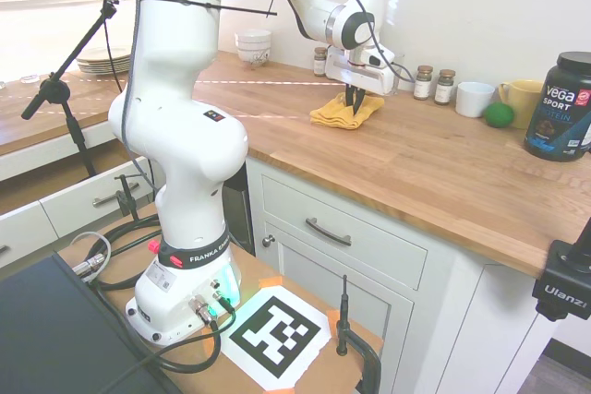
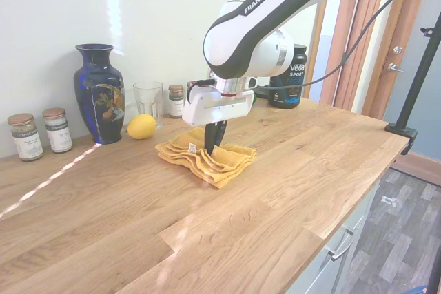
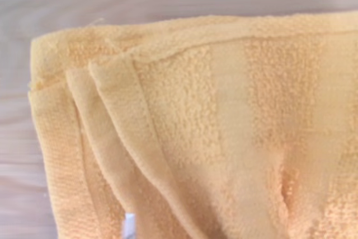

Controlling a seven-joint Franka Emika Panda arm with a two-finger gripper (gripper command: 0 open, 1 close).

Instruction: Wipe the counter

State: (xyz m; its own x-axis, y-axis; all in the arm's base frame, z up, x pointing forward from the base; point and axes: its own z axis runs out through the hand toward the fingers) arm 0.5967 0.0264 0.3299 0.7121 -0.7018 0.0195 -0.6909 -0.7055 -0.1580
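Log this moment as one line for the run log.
phase: wiping | gripper: shut, pressed into yellow cloth | cloth: folded, flat on counter | nearby: lemon, blue vase, glass

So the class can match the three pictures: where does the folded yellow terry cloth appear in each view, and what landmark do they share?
First exterior view: the folded yellow terry cloth lies centre-top, on the light-brown wooden counter.
Second exterior view: centre, below the white arm.
Wrist view: fills most of the picture, stacked edges showing.
Shared landmark: the black pincer pressing on the cloth in both exterior views; the wrist view shares only the counter's grain.
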